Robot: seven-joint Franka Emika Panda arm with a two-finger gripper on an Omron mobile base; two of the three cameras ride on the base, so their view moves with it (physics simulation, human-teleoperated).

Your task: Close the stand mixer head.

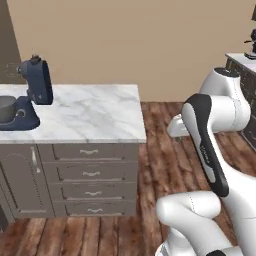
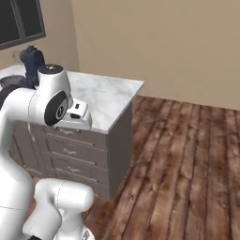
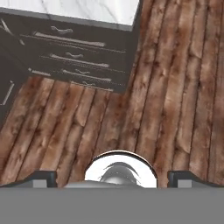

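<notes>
The robot arm is big, round and shiny white, like fat tubes joined together. Its joints are black, one with a long black band. Two small dark fingertips poke out

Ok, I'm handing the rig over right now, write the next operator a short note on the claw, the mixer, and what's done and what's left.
Claw: open, empty, pointing down at the wood floor in front of the drawer cabinet, well short of the mixer.
Stand mixer head: navy, tilted up and back at the left end of the marble counter, above its grey bowl and base.
Done: nothing on the mixer yet; head is open.
Left: bring the claw up over the counter to the head, then press it down until it shuts over the bowl.
</notes>
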